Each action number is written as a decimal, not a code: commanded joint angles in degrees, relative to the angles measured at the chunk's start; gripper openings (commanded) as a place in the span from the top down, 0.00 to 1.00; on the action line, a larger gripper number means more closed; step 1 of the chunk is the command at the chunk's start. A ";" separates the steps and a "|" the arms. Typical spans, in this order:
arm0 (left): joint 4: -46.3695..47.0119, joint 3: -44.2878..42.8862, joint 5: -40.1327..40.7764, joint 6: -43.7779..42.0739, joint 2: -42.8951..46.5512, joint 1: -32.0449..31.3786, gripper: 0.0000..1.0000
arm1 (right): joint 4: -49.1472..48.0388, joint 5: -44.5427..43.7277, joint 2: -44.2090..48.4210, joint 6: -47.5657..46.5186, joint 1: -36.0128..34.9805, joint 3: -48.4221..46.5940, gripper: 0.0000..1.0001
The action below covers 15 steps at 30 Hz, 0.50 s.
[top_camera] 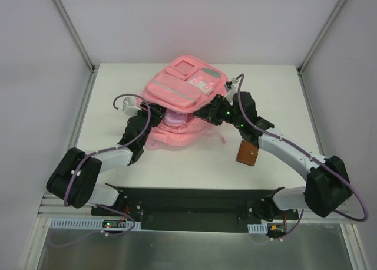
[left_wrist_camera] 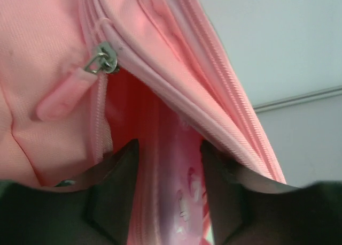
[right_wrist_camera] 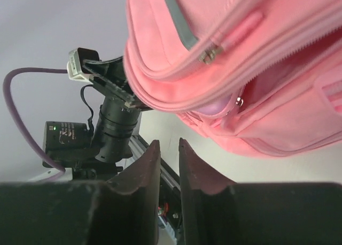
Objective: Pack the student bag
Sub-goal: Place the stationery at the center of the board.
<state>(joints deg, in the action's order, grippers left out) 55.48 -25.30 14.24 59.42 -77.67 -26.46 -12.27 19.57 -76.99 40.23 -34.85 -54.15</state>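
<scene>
**Operator:** Where is the student bag (top_camera: 182, 93), and in what condition?

**Technician:** It lies at the far middle of the table (top_camera: 283, 99) with its front pockets up. The main compartment is unzipped and gapes toward the arms. The zip pull (left_wrist_camera: 101, 62) hangs at the edge of the opening.

**Operator:** What is the state of the left gripper (left_wrist_camera: 170, 148)?

**Technician:** It sits in the mouth of the opening with its fingers apart. A pale pink printed item (left_wrist_camera: 181, 205) lies between them. Whether the fingers press on it cannot be told from the wrist view.

**Operator:** And the right gripper (right_wrist_camera: 167, 143)?

**Technician:** Its fingers are together with nothing seen between them. It is at the bag's opening.

**Operator:** What are the hazards from here?

**Technician:**
1. If the printed item is not fully past the zip line, it may slide back out when the left gripper withdraws.
2. A finger may catch the zip tape or lining. The bag is soft and unanchored, so it would drag along.
3. The upper flap may sag onto the left wrist and close the opening.
4. A brown boxy object (top_camera: 247, 154) rests on the table just beside the right forearm. A low sweep of that arm would knock it.
</scene>
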 commanded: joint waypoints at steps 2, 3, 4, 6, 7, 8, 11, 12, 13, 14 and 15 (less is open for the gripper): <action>12.98 -3.79 -8.87 3.51 -2.22 0.18 0.31 | -2.58 -1.03 1.23 0.99 -0.13 2.91 0.74; 12.37 -3.79 -9.57 3.77 -2.14 0.00 0.25 | -2.67 -1.03 0.97 1.25 -0.22 3.87 0.70; 10.71 -3.88 -12.37 3.51 -1.88 -0.08 0.25 | -3.02 -1.11 0.70 1.60 -0.39 4.14 0.69; 10.18 -3.01 -13.62 1.68 0.22 -0.78 0.15 | -4.16 -1.81 -0.52 2.22 -0.74 5.02 0.69; 2.86 -3.44 -14.15 0.88 1.37 -0.96 0.14 | -4.77 -1.91 -1.05 2.48 -1.09 5.80 0.68; -0.34 -3.70 -17.20 0.09 2.60 -1.14 0.13 | -6.61 -1.91 -1.49 3.18 -1.36 6.33 0.68; -9.20 -0.20 -19.50 -2.55 8.39 -1.67 0.08 | -9.51 -3.57 -2.20 4.68 -1.89 8.70 0.66; -11.78 0.77 -19.86 -3.60 11.98 -1.67 0.07 | -9.79 -4.19 -2.37 4.95 -2.06 8.89 0.66; -13.89 2.78 -19.86 -5.52 14.10 -1.75 0.07 | -9.79 -4.28 -2.64 5.12 -2.06 8.89 0.65; -17.65 3.84 -19.60 -6.24 16.56 -1.93 0.07 | -9.87 -4.37 -2.81 5.12 -2.15 8.80 0.64; -20.47 4.46 -18.56 -6.94 21.28 -2.02 0.06 | -9.96 -4.28 -3.34 5.47 -2.15 8.71 0.63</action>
<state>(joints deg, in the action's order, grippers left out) 45.04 -23.70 -1.63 57.36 -67.85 -27.57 -17.15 16.97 -79.46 43.70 -36.58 -45.32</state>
